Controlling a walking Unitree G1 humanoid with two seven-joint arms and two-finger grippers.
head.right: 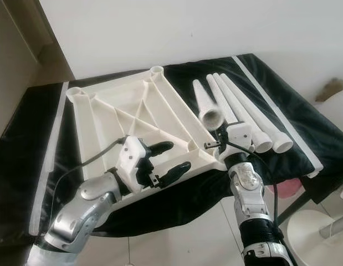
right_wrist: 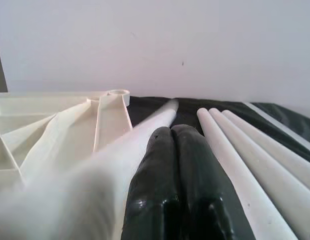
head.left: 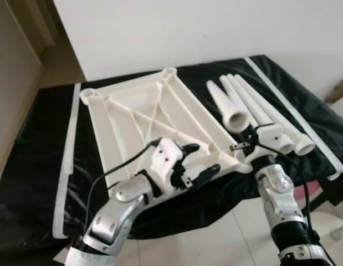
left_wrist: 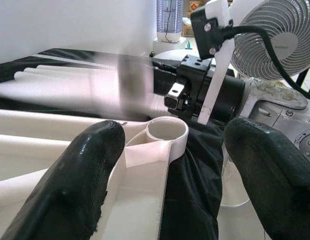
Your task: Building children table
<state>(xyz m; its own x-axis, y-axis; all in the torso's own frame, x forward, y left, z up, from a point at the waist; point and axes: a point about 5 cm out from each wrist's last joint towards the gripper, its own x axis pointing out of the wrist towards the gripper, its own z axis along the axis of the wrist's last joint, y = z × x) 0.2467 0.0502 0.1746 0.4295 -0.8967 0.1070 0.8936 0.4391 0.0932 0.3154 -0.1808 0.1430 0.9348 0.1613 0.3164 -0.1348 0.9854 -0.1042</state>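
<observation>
The white tabletop (head.left: 138, 111) lies upside down on a black-covered surface, ribs facing up. My left gripper (head.left: 201, 160) is open just above its near right corner. In the left wrist view its black fingers (left_wrist: 79, 170) flank the round leg socket (left_wrist: 167, 131) without touching it. Several white tapered legs (head.left: 271, 116) lie side by side to the right of the top. One leg (head.left: 232, 108) is tilted up with its wide open end toward me. My right gripper (right_wrist: 171, 131) is shut, fingers pressed together, lying alongside that blurred leg (right_wrist: 144, 130).
White foam strips edge the black cover on the left (head.left: 68, 160) and right (head.left: 296, 113). A white fan (left_wrist: 275, 35) stands on the floor beyond the right arm (head.left: 276, 188). A white wall rises behind the surface, and tiled floor lies below its near edge.
</observation>
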